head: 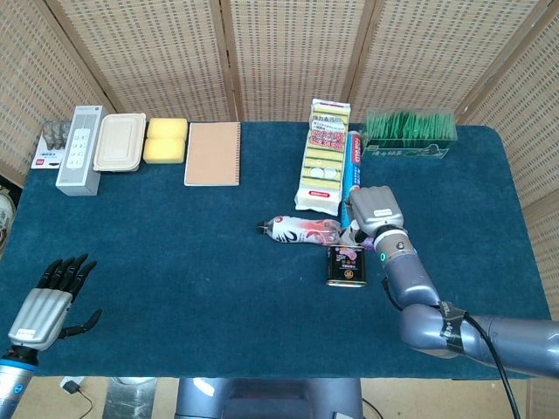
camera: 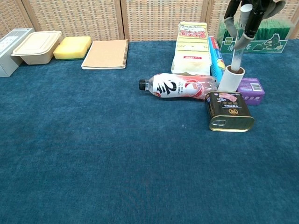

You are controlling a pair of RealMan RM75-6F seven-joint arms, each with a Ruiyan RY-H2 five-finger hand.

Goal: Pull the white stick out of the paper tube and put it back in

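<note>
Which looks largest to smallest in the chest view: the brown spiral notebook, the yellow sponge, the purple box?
1. Brown spiral notebook
2. Yellow sponge
3. Purple box, partly hidden by the paper tube, yet clearly smallest.

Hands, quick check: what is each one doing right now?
Left hand: open, fingers apart, holding nothing.
Right hand: holding the white stick, whose lower end is in the paper tube.

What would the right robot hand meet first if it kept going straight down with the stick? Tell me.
Probably the paper tube: the right robot hand holds the white stick above it, with the stick's lower end in the tube's mouth. Depth is hard to judge.
</note>
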